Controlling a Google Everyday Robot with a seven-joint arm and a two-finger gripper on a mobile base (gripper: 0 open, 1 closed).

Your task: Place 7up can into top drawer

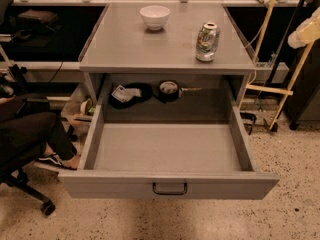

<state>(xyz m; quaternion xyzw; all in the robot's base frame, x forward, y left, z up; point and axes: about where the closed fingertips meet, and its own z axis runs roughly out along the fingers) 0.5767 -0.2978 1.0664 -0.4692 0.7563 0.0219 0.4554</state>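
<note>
1. Far left: a seated person (27, 134) is just beside the cabinet, with one shoe near the drawer's left wall. I judge this a hazard to any arm sweep on that side.
2. Bowl (154, 17): it stands upright at the back of the cabinet top (125, 49), left of centre and well apart from the can. It is no part of the task.
3. Drawer (167, 151): it is pulled well out with its floor bare, and its handle (170, 188) faces the camera. Two dark items (131, 94) lie in the recess behind it, and I cannot tell what they are.
4. Can (207, 42): it stands upright on the cabinet top, towards the right front and near the right edge. Nothing touches it, and it is not in the drawer.
5. Gripper: it is partly in view at the right edge. I cannot tell how far it is open or whether it holds anything.
6. Far right: a wooden frame (280, 69) leans just beside the cabinet, which limits any approach from that side.
7. Step in hand, as judged: this is the opening stage. The drawer is ready, the can has not been grasped, and the reach to it comes first.
8. Next move, as judged:
   - The gripper should come in over the cabinet top to the can, with its jaws spread wider than the can's body.
   - It should close on the sides at mid-height and lift straight up.
   - It should then carry the can forward past the top's front edge and lower it onto the drawer floor.
   - The can is thin-walled and light, so a firm squeeze may dent it and a glancing touch may tip it.
</note>
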